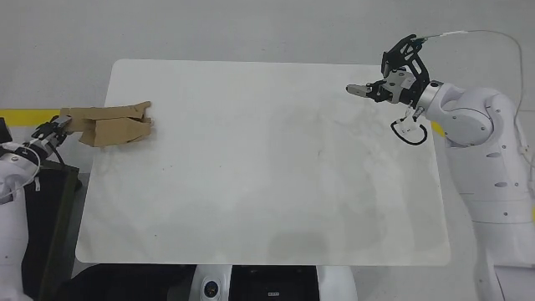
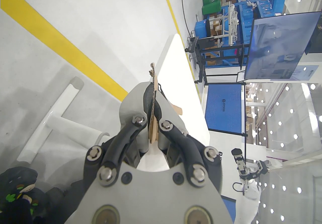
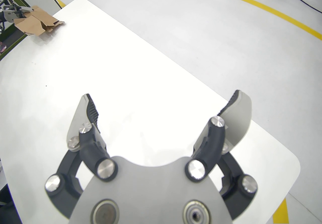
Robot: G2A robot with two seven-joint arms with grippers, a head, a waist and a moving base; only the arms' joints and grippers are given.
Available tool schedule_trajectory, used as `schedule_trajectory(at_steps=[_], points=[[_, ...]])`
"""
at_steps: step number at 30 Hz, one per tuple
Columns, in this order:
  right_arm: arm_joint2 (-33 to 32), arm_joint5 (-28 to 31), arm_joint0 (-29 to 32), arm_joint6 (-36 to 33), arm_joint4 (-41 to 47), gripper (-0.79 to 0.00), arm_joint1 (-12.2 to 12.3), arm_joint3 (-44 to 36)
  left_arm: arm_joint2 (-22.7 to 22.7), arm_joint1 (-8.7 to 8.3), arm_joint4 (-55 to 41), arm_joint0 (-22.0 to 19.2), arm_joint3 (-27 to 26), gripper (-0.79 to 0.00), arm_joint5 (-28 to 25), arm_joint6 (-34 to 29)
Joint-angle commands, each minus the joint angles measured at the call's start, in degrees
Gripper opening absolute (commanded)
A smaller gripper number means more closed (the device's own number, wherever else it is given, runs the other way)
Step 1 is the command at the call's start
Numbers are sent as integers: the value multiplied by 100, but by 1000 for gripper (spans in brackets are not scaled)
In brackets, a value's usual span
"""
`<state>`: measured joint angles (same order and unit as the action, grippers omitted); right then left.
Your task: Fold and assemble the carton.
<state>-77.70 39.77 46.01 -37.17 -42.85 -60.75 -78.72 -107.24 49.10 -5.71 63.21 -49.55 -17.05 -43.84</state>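
The carton [image 1: 113, 124] is a flattened, partly folded piece of brown cardboard at the left edge of the white table [image 1: 267, 176], in the left part of the top view, a little above mid-height. Most of it lies over the table's surface, while its left end sticks out past the table's rim. Its flaps lie loosely over one another, and it is not squared up into a box.

The left gripper [image 1: 60, 125] is at the far left of the top view, just off the table's edge, clenched on that overhanging end of the carton. In the left wrist view the left gripper [image 2: 151, 95] has its two dark-padded fingers [image 2: 148, 99] pressed together on a thin cardboard edge of the carton [image 2: 152, 132], which stands edge-on between them.

The right gripper [image 1: 359, 89] is in the upper right of the top view, above the table's far right portion and well apart from the carton. In the right wrist view the right gripper [image 3: 162, 99] is released: its fingers [image 3: 86, 106] are spread wide, with nothing but bare table [image 3: 141, 64] between them. The same view shows the carton [image 3: 35, 22] at the table's opposite end, with the left gripper [image 3: 11, 15] gripping its outer end.
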Motion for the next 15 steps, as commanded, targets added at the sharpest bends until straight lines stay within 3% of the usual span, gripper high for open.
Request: schedule_trajectory(at_steps=[1,10,15], points=[[0,0,0,0,0,0,0,0,-21,-8,-63,-25,-87,-785,-26,-14],[0,0,0,0,0,0,0,0,23,-42,-245,-316,-432,-785,-247,-170],[0,0,0,0,0,0,0,0,314,-30,-213,-823,-348,-785,-560,-272]])
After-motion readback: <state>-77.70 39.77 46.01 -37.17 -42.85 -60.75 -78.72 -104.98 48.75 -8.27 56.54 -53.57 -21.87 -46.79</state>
